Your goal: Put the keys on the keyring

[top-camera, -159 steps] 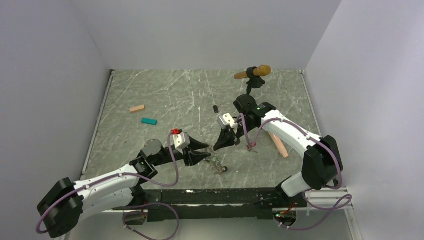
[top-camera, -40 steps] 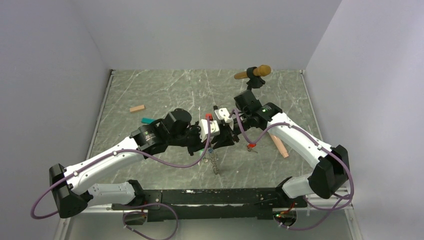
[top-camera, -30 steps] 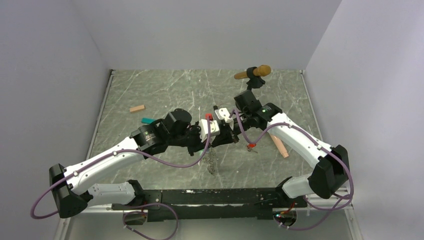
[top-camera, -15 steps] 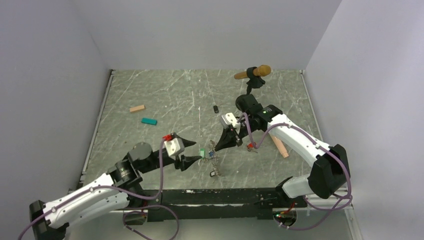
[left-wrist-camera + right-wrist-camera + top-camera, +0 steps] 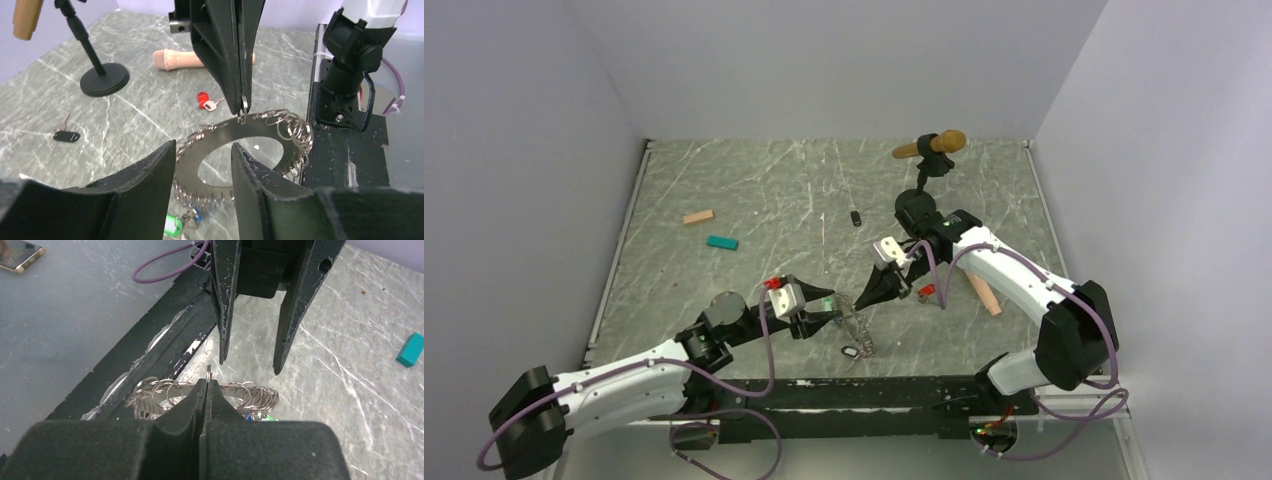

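Inside right hand (image 5: 206,382) pinch, keyring (image 5: 156,390)

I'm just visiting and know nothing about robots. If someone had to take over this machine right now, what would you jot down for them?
Grippers: the left gripper is open, close to the keyring, gripping nothing. The right gripper is shut on one small loop of the keyring.
Done: the green-tag key and blue-tag key seem to hang on the keyring already.
Left: the red-tag key and black-tag key lie loose on the table, apart from the keyring.
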Controlling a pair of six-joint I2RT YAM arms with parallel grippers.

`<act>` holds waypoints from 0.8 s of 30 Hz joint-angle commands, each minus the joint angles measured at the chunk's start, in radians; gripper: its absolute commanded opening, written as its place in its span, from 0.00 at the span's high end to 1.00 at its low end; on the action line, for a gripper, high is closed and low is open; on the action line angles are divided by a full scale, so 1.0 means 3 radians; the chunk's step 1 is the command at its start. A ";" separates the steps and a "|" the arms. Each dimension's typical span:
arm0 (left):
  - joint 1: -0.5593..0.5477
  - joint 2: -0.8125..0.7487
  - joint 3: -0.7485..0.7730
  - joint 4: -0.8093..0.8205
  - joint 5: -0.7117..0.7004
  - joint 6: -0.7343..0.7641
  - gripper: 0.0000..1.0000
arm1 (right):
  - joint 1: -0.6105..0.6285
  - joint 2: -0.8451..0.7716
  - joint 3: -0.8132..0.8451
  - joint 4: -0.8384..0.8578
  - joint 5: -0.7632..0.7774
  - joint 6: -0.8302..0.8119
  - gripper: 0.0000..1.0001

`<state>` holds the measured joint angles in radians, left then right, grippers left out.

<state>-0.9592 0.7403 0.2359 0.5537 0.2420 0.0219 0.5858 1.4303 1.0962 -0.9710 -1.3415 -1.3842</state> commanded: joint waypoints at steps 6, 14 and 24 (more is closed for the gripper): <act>-0.0003 0.0340 0.0206 0.0655 0.0449 -0.0050 0.59 | -0.0007 -0.0023 0.0017 0.0080 -0.0209 -0.0108 1.00; -0.0006 0.0364 0.0206 0.0630 0.0633 -0.0216 0.62 | -0.0015 -0.0057 -0.0002 0.0188 -0.0166 0.0020 1.00; -0.0004 0.0536 0.0256 0.0628 0.0534 -0.0275 0.69 | -0.0022 -0.0066 -0.0007 0.0243 -0.0187 0.0104 1.00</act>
<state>-0.9592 0.8761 0.2752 0.6949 0.3958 -0.0387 0.5827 1.4303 1.0924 -0.9394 -1.3403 -1.3495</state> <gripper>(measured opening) 0.326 0.014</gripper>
